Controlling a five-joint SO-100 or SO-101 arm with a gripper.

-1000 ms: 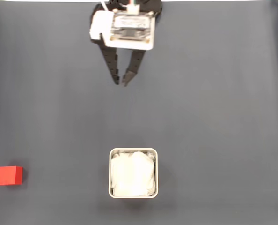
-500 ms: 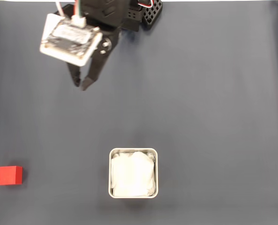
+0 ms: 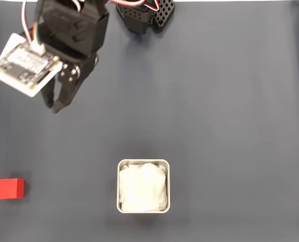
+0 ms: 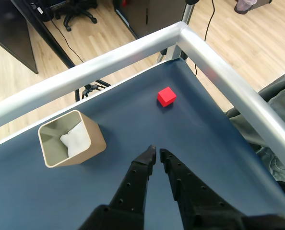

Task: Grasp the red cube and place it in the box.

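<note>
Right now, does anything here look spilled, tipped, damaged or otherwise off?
Nothing stands out. The cube sits flat on the mat near the left edge of the fixed view, apart from the box, which stands upright with its white lining inside. The gripper hangs above bare mat, fingertips nearly together, holding nothing.

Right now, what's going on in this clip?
A single robot arm is working over a dark blue table. Its pincer hangs empty in the upper left of the fixed view, fingertips almost together, with nothing between them. The red cube sits untouched near the left edge, well below the pincer. The box, with its white lining, stands at bottom centre and holds no cube. In the wrist view the pincer points roughly toward the cube.
</note>
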